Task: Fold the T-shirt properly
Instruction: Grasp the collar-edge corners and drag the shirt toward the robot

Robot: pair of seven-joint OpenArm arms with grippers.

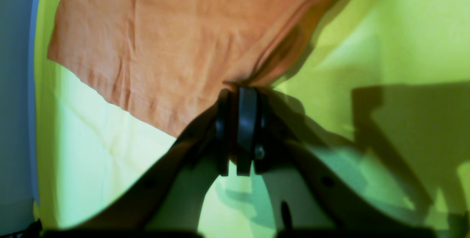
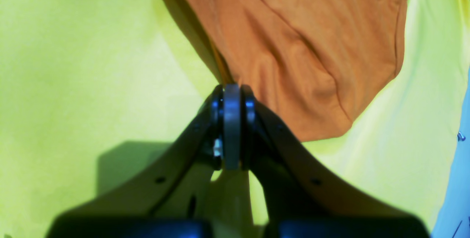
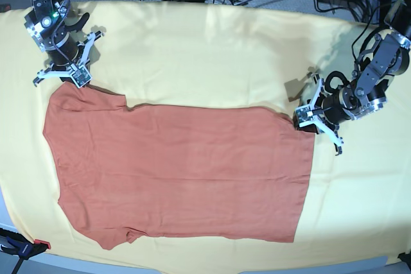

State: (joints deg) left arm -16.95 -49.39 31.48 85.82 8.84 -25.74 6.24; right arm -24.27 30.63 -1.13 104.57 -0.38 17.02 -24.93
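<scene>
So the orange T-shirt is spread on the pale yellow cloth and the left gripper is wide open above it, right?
Not quite: the left gripper is shut on the T-shirt's edge, as the left wrist view shows.

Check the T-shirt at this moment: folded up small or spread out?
Spread out: the T-shirt lies broad and mostly flat across the pale yellow cloth, wrinkled, its far edge pinched at both ends.

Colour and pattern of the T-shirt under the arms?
The T-shirt is rust-orange, plain, with no print visible; it shows best in the base view.
</scene>
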